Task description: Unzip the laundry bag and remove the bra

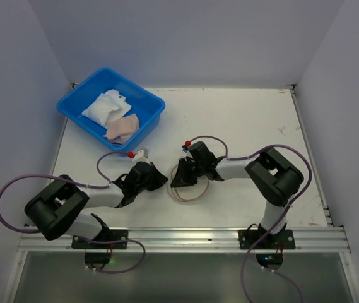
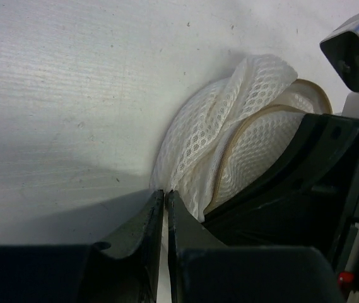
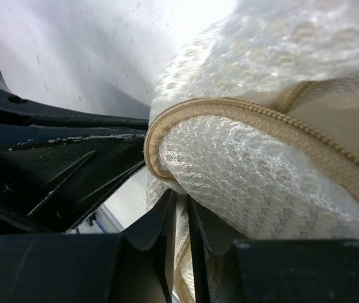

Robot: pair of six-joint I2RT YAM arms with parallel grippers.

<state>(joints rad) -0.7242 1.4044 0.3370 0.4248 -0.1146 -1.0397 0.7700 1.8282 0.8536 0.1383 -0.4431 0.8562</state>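
The laundry bag (image 1: 189, 191), a small cream-white mesh pouch with tan zipper trim, lies on the white table between my two grippers. In the left wrist view the bag (image 2: 229, 126) is crumpled, and my left gripper (image 2: 165, 192) is shut with its tips pinching the bag's lower mesh edge. In the right wrist view my right gripper (image 3: 181, 202) is shut on a fold of mesh just under the tan zipper band of the bag (image 3: 261, 177). From above, the left gripper (image 1: 161, 180) and right gripper (image 1: 180, 177) meet at the bag's left side. The bra is hidden.
A blue tub (image 1: 78, 95) stands at the back left, holding a white cloth (image 1: 106, 107) and a pinkish cloth (image 1: 123, 128). Walls close in the table on the left, back and right. A metal rail (image 1: 179, 238) runs along the near edge.
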